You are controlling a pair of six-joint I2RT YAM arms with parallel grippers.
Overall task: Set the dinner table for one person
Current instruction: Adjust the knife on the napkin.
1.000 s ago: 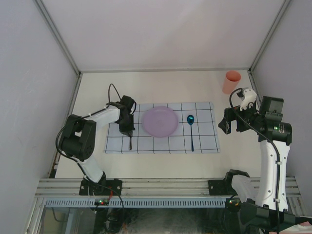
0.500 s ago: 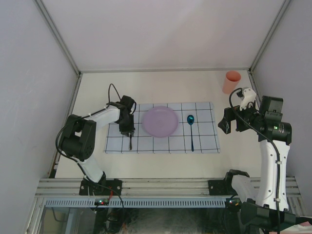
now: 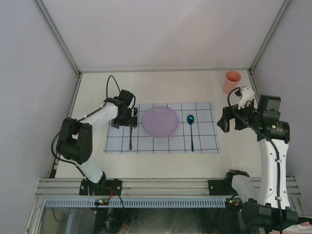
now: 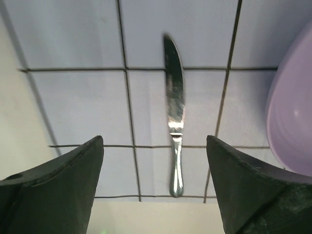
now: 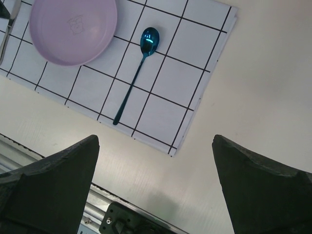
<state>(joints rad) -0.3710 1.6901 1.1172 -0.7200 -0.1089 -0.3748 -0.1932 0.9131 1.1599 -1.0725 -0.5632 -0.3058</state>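
Knife on grid cloth, left gripper spread above — plate beside

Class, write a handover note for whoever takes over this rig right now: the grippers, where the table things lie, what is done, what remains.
Grippers: the left gripper is open and empty, above the knife. The right gripper is open and empty, over the table just right of the cloth.
Done: the plate sits mid-cloth, the knife lies flat on the cloth to its left, and the spoon lies to its right.
Left: the cup stands at the table's far right corner, off the cloth. It probably needs bringing to the setting, and the right arm is nearer.
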